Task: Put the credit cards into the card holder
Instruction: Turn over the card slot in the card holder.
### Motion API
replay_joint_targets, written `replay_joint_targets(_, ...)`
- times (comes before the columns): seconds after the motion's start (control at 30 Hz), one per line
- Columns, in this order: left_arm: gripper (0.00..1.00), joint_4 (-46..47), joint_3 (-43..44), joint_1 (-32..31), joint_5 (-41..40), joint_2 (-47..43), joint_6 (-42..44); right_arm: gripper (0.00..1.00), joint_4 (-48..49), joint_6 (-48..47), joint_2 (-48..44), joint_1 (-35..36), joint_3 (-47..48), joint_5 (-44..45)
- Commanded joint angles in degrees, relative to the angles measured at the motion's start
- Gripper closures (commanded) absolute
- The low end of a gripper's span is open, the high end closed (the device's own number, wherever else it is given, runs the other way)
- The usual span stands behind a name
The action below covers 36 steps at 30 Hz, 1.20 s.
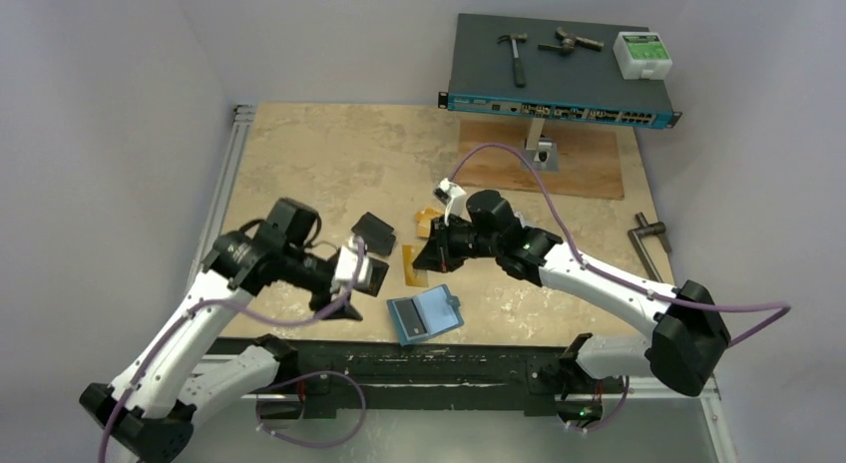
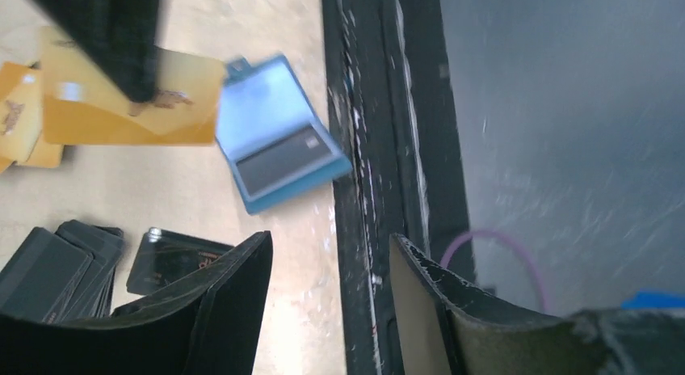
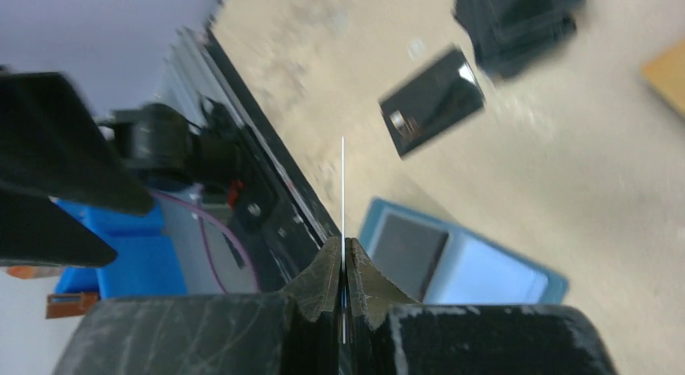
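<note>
1. Card holder [image 1: 424,315] lies open close to the near edge of the tabletop [image 1: 329,154], about midway along it. Its long axis runs roughly along that edge, and a dark card sits in its left half.
2. Just beyond it, toward the left edge, lie a black stack [image 1: 374,233] and a single black card [image 2: 174,258]. Loose orange-gold cards [image 1: 427,222] lie farther in. A network switch [image 1: 559,79] carrying a hammer [image 1: 516,54] sits at the far edge.
3. Right tool [image 3: 342,258], reaching in from the right edge, is clamped on an orange-gold card [image 2: 186,100] just beyond the holder.
4. Left tool [image 2: 329,246] hovers left of the holder, fingers parted with nothing between them.
</note>
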Motion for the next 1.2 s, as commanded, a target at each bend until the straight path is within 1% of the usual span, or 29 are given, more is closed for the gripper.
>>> replay_joint_targets(0.0,0.45,2.4,-10.3,-10.1,-14.5,-8.2,18.0,1.00,-5.5,-1.3,-0.1,0.2,-4.9,1.4)
replay_joint_targets(0.03,0.44,4.4,-12.2,-11.9,-15.5,-8.5,20.3,1.00,-4.7,-0.7,-0.5,0.2,-6.9,1.2)
replay_joint_targets(0.17,0.43,18.1,-21.6,-19.3,-19.9,-9.0,25.8,1.00,-2.7,0.9,-1.2,0.3,-11.1,-0.5)
replay_joint_targets(0.23,0.42,26.2,-26.0,-22.0,-21.7,-9.4,28.4,1.00,-1.6,1.8,-1.4,0.6,-13.1,-0.7)
replay_joint_targets(0.37,0.42,38.1,-32.2,-24.8,-23.2,-8.1,34.8,1.00,1.4,4.0,-1.8,0.9,-16.5,-0.8)
replay_joint_targets(0.43,0.42,43.5,-34.0,-25.2,-23.6,-6.4,36.2,1.00,3.5,5.3,-1.9,1.0,-18.0,-1.1)
replay_joint_targets(0.6,0.44,47.2,-36.1,-26.4,-23.0,-2.5,40.6,1.00,7.3,7.4,-1.6,1.4,-19.8,-1.8)
replay_joint_targets(0.77,0.47,47.9,-40.1,-27.3,-22.8,-1.2,49.4,1.00,8.7,8.6,-2.2,1.7,-20.7,-1.4)
replay_joint_targets(0.87,0.48,49.4,-41.8,-27.4,-23.2,-0.5,52.5,1.00,9.0,8.9,-2.2,1.7,-20.9,-1.1)
replay_joint_targets(0.93,0.51,52.7,-43.0,-27.3,-23.5,0.4,53.7,1.00,9.4,9.1,-2.1,1.7,-21.1,-1.0)
replay_joint_targets(0.97,0.55,54.9,-43.5,-27.3,-23.8,1.1,54.1,1.00,9.7,9.2,-1.8,1.7,-21.4,-0.9)
replay_joint_targets(1.0,0.60,56.9,-43.8,-27.3,-24.2,1.9,54.1,1.00,9.8,9.3,-1.6,1.7,-21.5,-0.9)
replay_joint_targets(1.07,0.73,60.5,-44.2,-27.3,-24.9,3.8,53.9,1.00,10.8,9.7,-1.3,1.8,-22.2,-0.7)
replay_joint_targets(1.1,0.77,62.4,-44.5,-27.3,-25.5,4.7,54.0,1.00,11.2,9.9,-1.3,1.8,-22.6,-0.4)
replay_joint_targets(1.17,0.80,65.7,-45.1,-27.3,-26.9,6.4,54.1,1.00,12.1,11.0,-1.5,1.7,-23.8,0.3)
